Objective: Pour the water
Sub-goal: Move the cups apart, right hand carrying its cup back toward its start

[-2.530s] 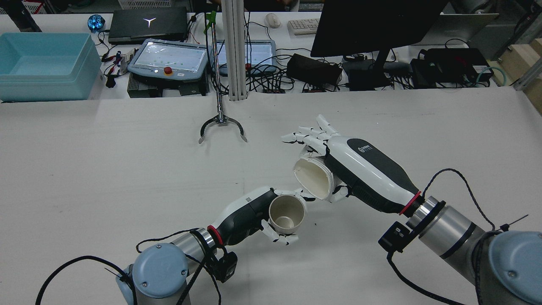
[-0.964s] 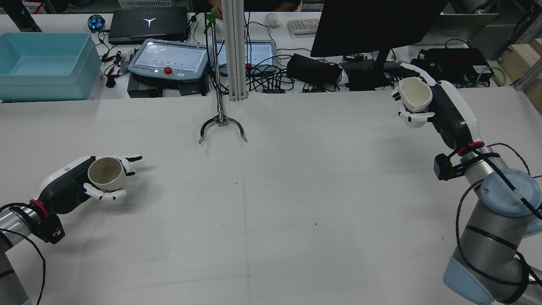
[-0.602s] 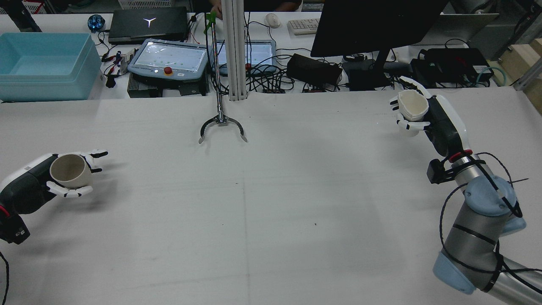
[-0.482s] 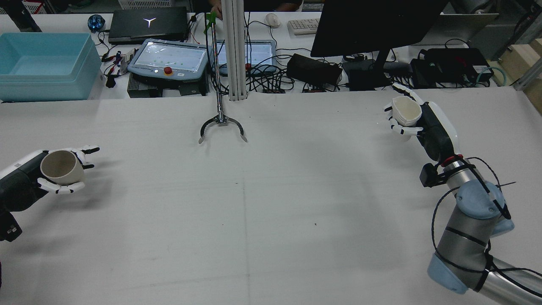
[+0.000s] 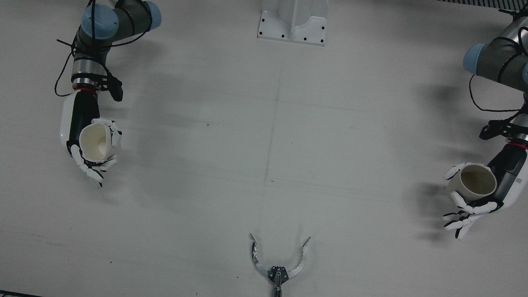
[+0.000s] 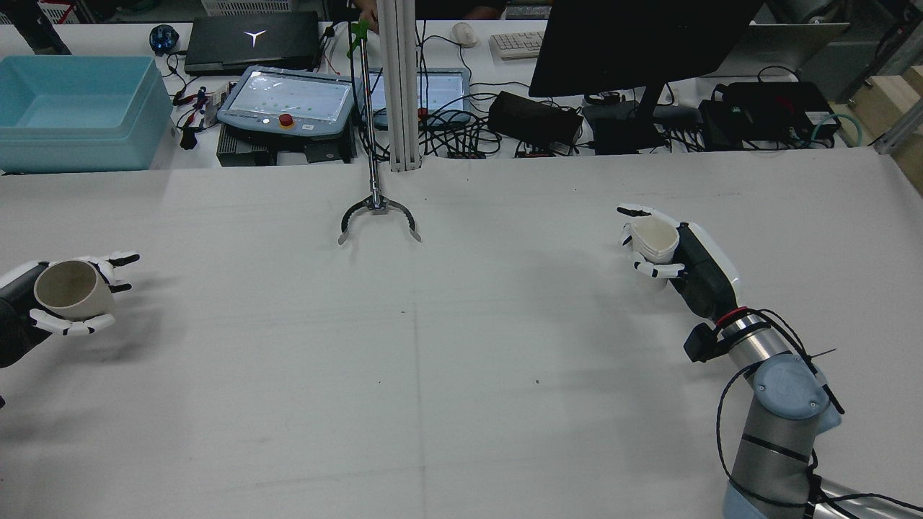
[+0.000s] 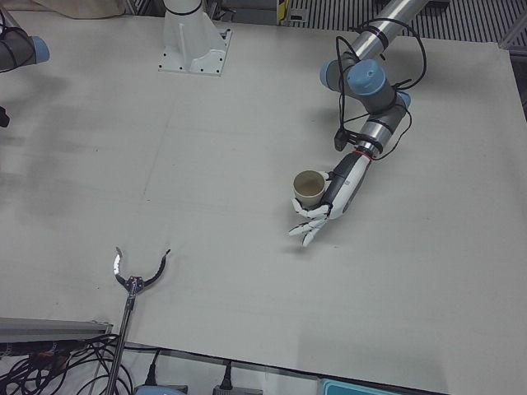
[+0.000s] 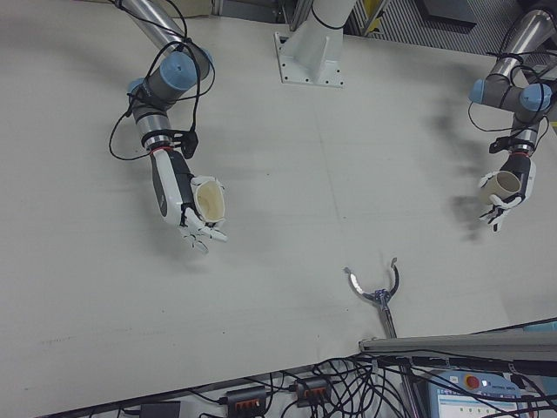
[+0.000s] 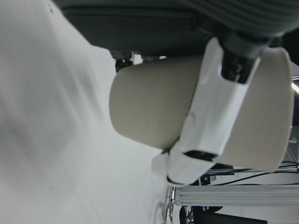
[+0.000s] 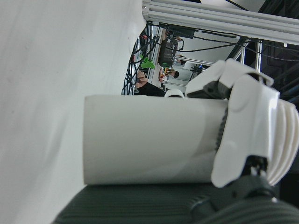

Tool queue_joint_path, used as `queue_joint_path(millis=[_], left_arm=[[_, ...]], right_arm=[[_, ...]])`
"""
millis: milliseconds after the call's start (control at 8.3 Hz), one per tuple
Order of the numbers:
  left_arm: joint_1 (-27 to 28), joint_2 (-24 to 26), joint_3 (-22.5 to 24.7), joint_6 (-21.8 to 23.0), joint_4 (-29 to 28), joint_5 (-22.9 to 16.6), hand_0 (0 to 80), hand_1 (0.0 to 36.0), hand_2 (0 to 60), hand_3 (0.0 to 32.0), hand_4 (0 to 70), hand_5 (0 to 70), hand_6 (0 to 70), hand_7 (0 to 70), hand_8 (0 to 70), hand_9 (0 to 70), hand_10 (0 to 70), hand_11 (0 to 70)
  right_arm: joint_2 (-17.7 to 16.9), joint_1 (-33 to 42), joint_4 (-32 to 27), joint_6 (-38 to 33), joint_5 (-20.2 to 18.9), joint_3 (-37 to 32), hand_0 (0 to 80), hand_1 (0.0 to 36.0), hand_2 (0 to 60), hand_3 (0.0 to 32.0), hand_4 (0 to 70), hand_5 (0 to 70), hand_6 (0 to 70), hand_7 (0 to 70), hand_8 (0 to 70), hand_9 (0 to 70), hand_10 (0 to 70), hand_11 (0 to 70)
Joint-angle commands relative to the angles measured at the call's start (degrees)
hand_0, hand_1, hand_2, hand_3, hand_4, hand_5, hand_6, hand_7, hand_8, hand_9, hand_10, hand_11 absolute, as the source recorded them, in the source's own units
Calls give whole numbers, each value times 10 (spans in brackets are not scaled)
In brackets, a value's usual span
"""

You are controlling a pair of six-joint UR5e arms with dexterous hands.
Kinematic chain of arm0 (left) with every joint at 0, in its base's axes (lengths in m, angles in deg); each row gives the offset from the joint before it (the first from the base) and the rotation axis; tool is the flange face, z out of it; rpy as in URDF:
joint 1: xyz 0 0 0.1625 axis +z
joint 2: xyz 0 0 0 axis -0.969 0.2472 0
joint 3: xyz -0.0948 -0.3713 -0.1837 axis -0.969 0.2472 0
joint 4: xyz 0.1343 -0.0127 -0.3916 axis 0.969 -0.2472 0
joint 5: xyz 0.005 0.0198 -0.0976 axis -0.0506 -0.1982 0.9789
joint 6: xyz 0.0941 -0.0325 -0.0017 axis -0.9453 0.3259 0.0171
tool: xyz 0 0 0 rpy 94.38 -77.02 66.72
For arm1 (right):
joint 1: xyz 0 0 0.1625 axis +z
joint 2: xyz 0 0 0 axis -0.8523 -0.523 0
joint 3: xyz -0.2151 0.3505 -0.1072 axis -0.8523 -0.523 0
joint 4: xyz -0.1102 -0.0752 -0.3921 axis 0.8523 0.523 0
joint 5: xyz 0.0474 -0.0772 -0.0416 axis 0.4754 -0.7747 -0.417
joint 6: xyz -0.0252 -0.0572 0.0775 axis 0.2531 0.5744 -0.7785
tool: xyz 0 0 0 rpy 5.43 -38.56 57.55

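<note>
Nearest the robot's own edge of the table [image 6: 433, 404], toward its left side edge, the left hand [image 6: 32, 317] is wrapped around a beige cup [image 6: 66, 290], fingers closed round the wall; the cup stands close to upright, mouth up and tipped a little, its long axis near vertical; its base hangs well clear of the table; the left hand view shows the fingers [image 9: 219, 126] clasped across the cup's side.

Farther out, and toward the right side edge, the right hand [image 6: 685, 263] grips a white cup [image 6: 652, 241], likewise roughly upright with its mouth open to the front view [image 5: 95, 143]; the right hand view shows the cup's wall pressed into the palm, fingers curled over it.

The relation that matters: the two cups are well apart, one at each side of the table, with the bare middle between them and a grabber tool's claw [image 6: 378, 216] lying near the far edge; neither cup's mouth is over the other, so no pour can happen from here; judging from that, both cups look ready to be set down or carried, and each hand is already on its own cup.

No water is visible in either cup.
</note>
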Motion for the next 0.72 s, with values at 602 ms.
queue_joint_path(millis=[602], left_arm=[[-1,-14,-3,7,-12,-1,800,360,600,0,700,700,248,117,91,38,144,239]], right_arm=[[-19,-26,-31,-14,-4,-25,673,354,445,0,168,175,375,290,314,358,27,69]])
